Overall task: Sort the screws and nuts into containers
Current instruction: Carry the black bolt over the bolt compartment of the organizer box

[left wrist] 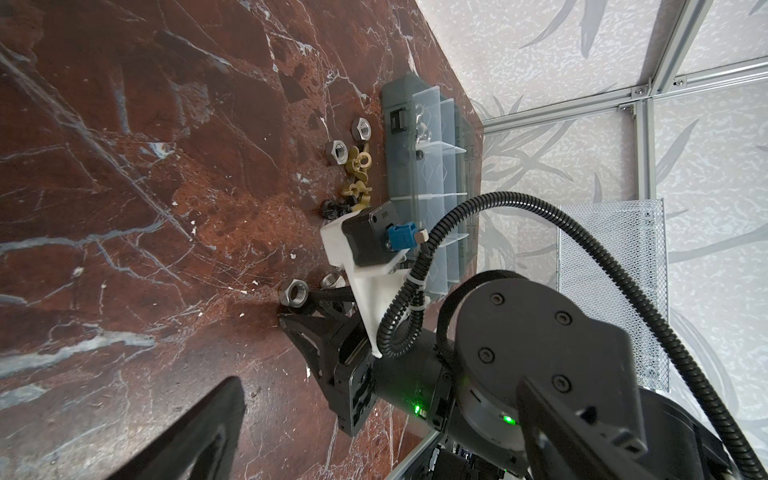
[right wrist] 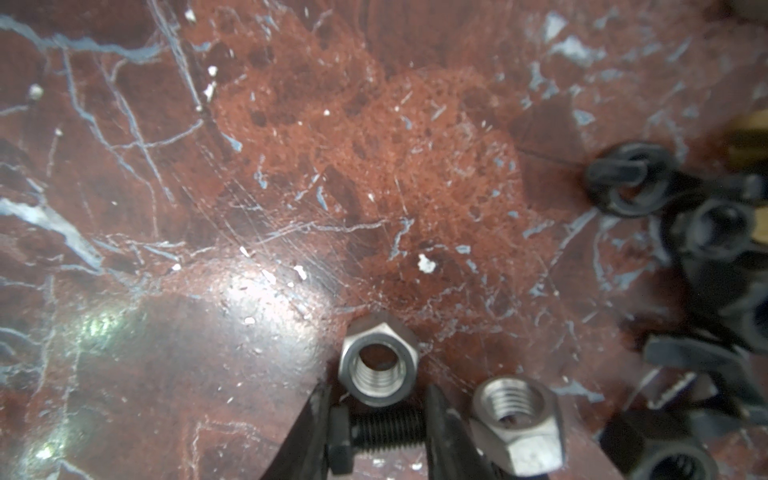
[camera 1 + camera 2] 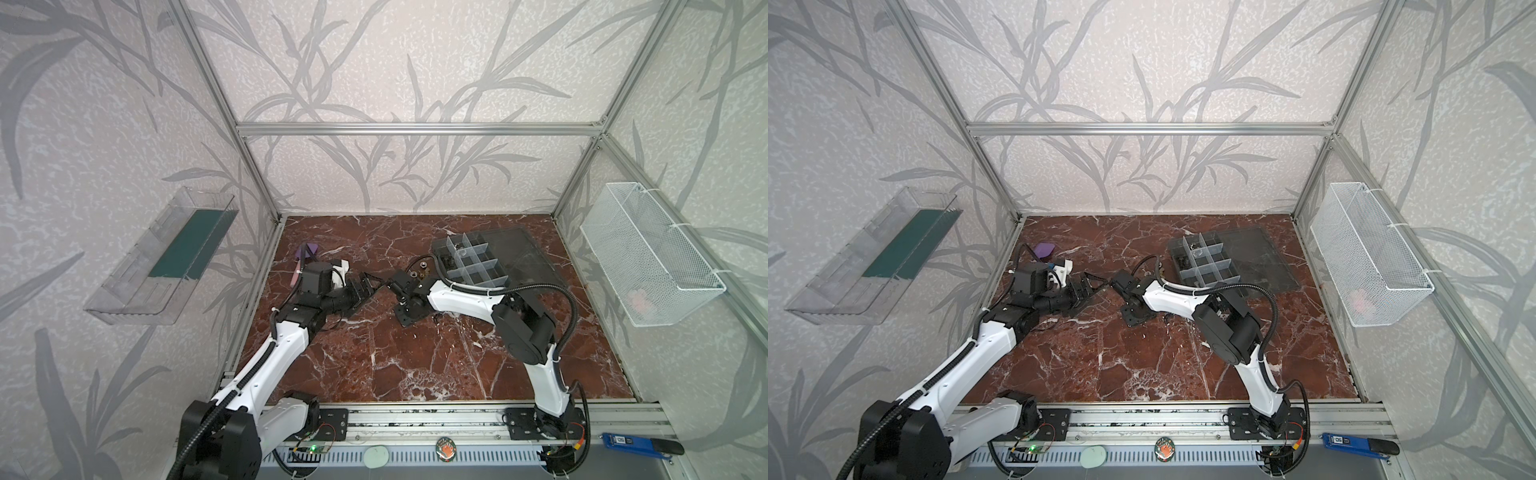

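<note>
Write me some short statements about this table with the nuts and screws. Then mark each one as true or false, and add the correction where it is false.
1. The hinged transparent lid of the clear grey plastic organizer box is open. True.
2. A black threaded screw lies between the fingers of the right gripper. True.
3. The brass-gold nuts already lie in a compartment. False: they lie on the red marble tabletop, beside the box.
4. The white wire-mesh basket stands on the tabletop. False: it hangs on the wall at the right.
5. The left gripper holds a silver nut. False: it is open and empty.
</note>
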